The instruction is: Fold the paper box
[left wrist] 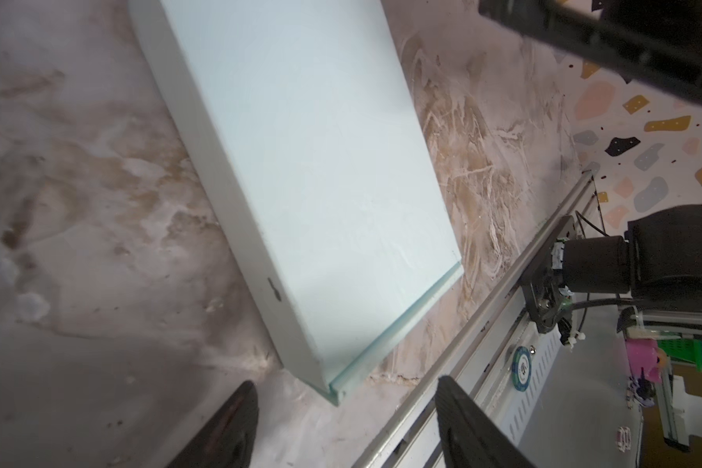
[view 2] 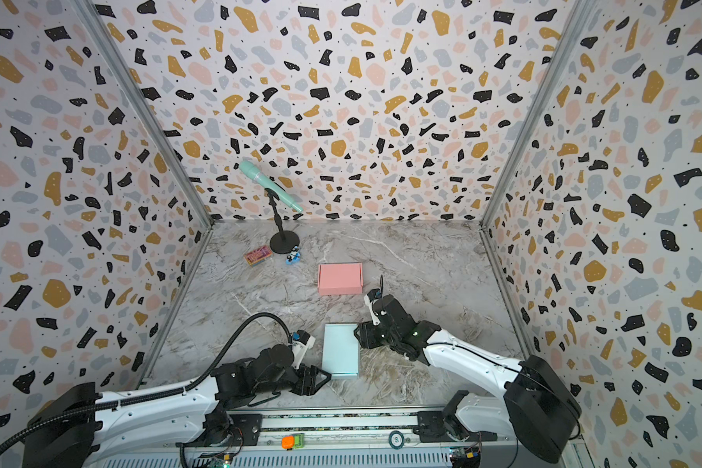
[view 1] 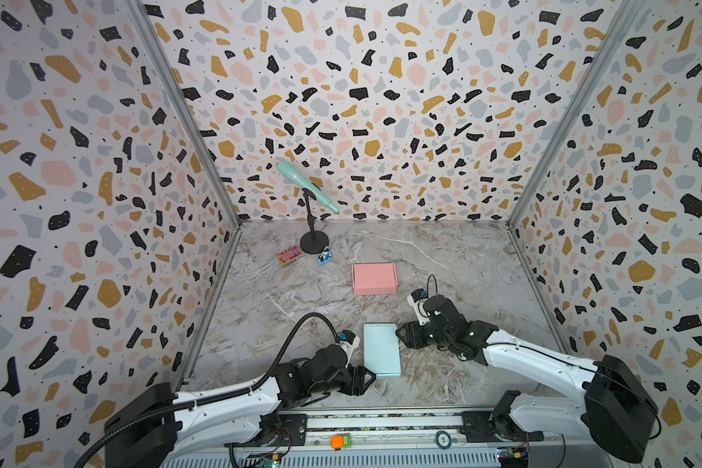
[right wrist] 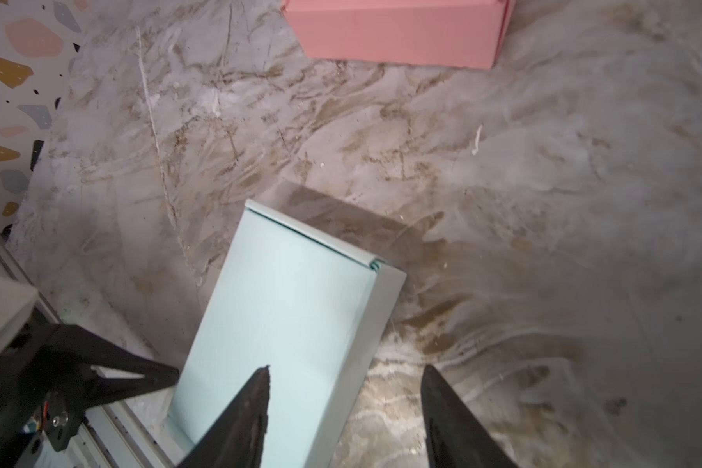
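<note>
Two open tools flank the pale blue box (view 1: 381,352), which lies flat and closed on the desk (view 1: 284,300), its long axis running away from the robot. The left tool (view 1: 363,379) sits at its near corner and the right tool (view 1: 401,334) by its far side, neither gripping.

no readable text, no legible labels or numbers
</note>
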